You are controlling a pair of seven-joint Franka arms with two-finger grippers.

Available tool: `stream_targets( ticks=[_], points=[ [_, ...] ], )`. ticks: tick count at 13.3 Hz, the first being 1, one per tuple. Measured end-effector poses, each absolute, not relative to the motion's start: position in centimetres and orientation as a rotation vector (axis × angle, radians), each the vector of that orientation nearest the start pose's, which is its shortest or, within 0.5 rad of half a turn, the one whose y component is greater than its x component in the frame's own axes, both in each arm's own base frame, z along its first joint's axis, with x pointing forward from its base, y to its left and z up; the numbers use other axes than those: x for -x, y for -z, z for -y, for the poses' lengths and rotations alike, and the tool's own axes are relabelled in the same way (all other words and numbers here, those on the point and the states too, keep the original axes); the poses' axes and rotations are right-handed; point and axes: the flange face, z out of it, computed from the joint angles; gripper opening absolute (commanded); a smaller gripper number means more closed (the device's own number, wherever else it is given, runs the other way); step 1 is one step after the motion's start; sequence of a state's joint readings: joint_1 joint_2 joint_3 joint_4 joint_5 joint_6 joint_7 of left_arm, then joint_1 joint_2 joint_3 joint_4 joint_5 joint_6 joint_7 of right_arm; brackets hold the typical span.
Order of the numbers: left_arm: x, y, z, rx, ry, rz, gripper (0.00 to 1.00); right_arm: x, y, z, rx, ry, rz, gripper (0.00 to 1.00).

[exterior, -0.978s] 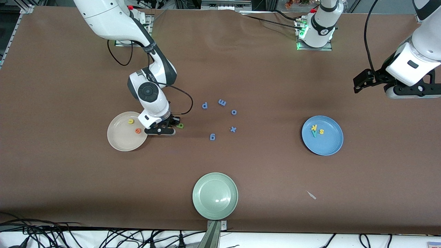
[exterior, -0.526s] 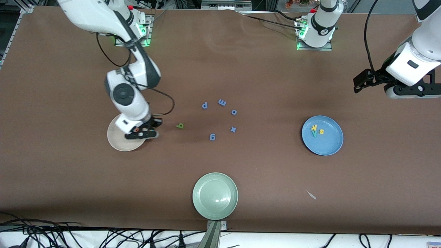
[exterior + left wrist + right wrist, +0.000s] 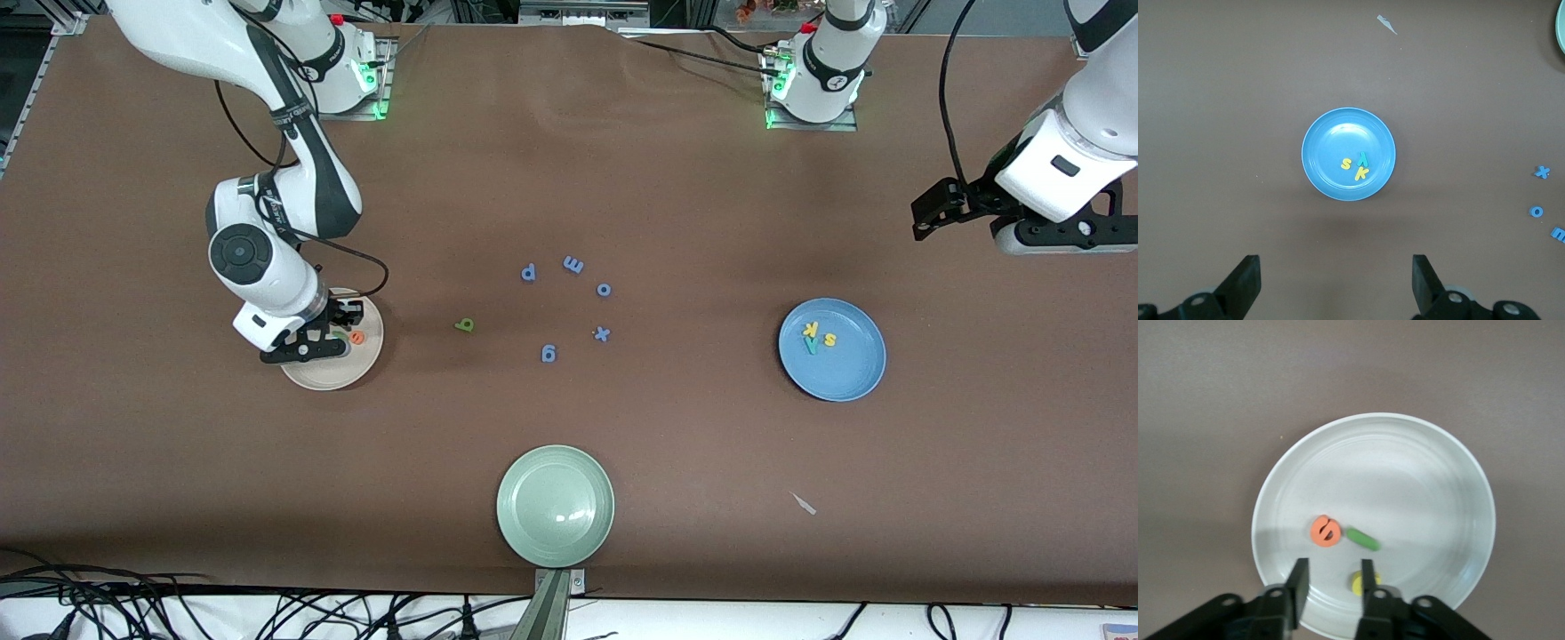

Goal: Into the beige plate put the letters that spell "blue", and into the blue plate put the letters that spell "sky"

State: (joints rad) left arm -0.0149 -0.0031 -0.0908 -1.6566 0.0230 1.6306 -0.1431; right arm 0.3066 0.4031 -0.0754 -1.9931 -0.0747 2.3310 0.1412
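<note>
My right gripper [image 3: 304, 351] hangs low over the beige plate [image 3: 356, 366], open with nothing between its fingers [image 3: 1298, 585]. In the plate [image 3: 1418, 480] lie the orange e [image 3: 1325, 531], the green l [image 3: 1363, 539] and the yellow u [image 3: 1358, 583], which one finger partly hides. The green b [image 3: 464, 325] lies on the table between this plate and the blue letters. The blue plate [image 3: 832, 349] holds the yellow s [image 3: 1347, 163], yellow k [image 3: 1361, 174] and teal y [image 3: 1363, 159]. My left gripper [image 3: 1062, 238] waits open high above the left arm's end of the table.
Several all-blue letters lie mid-table: p [image 3: 528, 272], m [image 3: 573, 264], o [image 3: 604, 289], x [image 3: 602, 333] and g [image 3: 548, 354]. A pale green plate [image 3: 556, 505] sits near the front edge. A small white scrap [image 3: 804, 504] lies nearer the camera than the blue plate.
My right arm swung from beside the green b to over the beige plate and its jaws opened. The green l now lies in the plate. The left arm stayed still.
</note>
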Motion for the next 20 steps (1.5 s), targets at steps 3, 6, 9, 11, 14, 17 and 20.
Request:
stream_targets(
  ticks=[3,6,9,11,14,17,20],
  points=[
    [-55.4,-59.1,5.6,3.115,-0.031,0.056,1.0,-58.3,-25.3,-15.6,3.219,-0.068,0.152,0.62],
    [-55.4,-59.1,5.6,3.115,-0.031,0.056,1.0,-58.4,-25.0,-20.3,3.197,-0.039,0.008,0.63],
    [-55.4,-59.1,5.6,3.115,-0.03,0.056,1.0,-58.2,-23.0,-25.9,3.186,-0.036,-0.112,0.63],
    [-55.4,-59.1,5.7,3.115,-0.03,0.056,1.0,-58.1,-21.5,-28.3,3.177,-0.024,-0.188,0.63],
    [-55.4,-59.1,5.7,3.115,-0.03,0.055,1.0,-58.1,-20.3,-30.4,3.156,0.012,-0.255,0.63],
    [-55.4,-59.1,5.7,3.115,-0.03,0.055,1.0,-57.4,-19.2,-31.7,3.147,0.015,-0.31,0.63],
    [-55.4,-59.1,5.7,3.115,-0.03,0.055,1.0,-56.5,-18.2,-32.6,3.156,-0.008,-0.316,0.63]
  ],
)
